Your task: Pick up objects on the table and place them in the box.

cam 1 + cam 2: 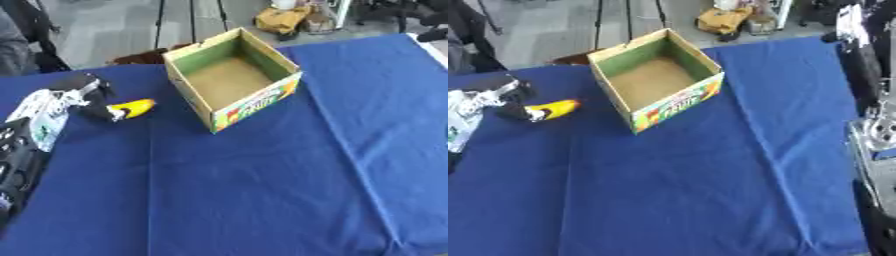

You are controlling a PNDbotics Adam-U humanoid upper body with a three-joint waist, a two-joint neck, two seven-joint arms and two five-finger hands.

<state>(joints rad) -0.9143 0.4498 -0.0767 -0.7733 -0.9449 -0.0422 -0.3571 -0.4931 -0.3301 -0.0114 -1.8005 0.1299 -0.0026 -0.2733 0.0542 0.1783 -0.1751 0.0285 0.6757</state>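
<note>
An open cardboard box (259, 106) with a green inner wall and a printed front stands at the middle back of the blue cloth; nothing shows inside it. To its left, my left hand (86, 90) has its black fingers open at one end of a yellow, banana-shaped object (134, 107), whose other end points toward the box. Whether the object rests on the cloth or hangs just above it I cannot tell. My right arm (866, 75) runs along the right edge of the right eye view; its hand is not clear enough to read.
A blue cloth (262, 190) covers the table, with creases running down its right half. My left forearm (19, 160) lies along the left edge. Beyond the far edge are grey floor, a yellow bag (282, 19) and chair legs.
</note>
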